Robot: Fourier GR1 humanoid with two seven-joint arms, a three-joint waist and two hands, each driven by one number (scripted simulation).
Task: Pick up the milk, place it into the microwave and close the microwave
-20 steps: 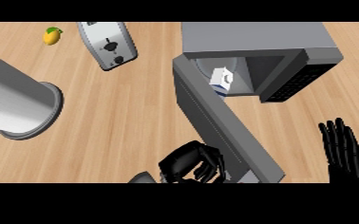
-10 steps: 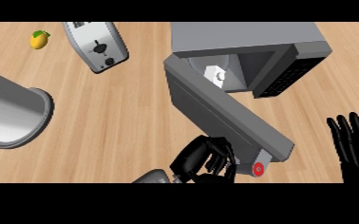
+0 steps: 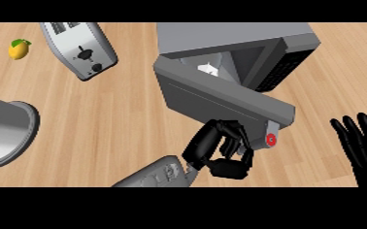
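Milk carton (image 3: 208,69) already inside the microwave (image 3: 237,41), glimpsed through the gap left by the half-swung door (image 3: 219,94). Left hand (image 3: 219,148) at the door's outer face, close below its free edge by the red button (image 3: 271,139), fingers curled, nothing gripped; whether touching the panel, hard to tell. Door's long axis slanting from the hinge side at the microwave's left front out to that free edge; cavity beyond the door from the hand, so closing judged a push away toward the microwave. Left hand plainly nearer. Right hand (image 3: 355,140) open and resting, fingers up, well right of the door above the worktop (image 3: 108,116).
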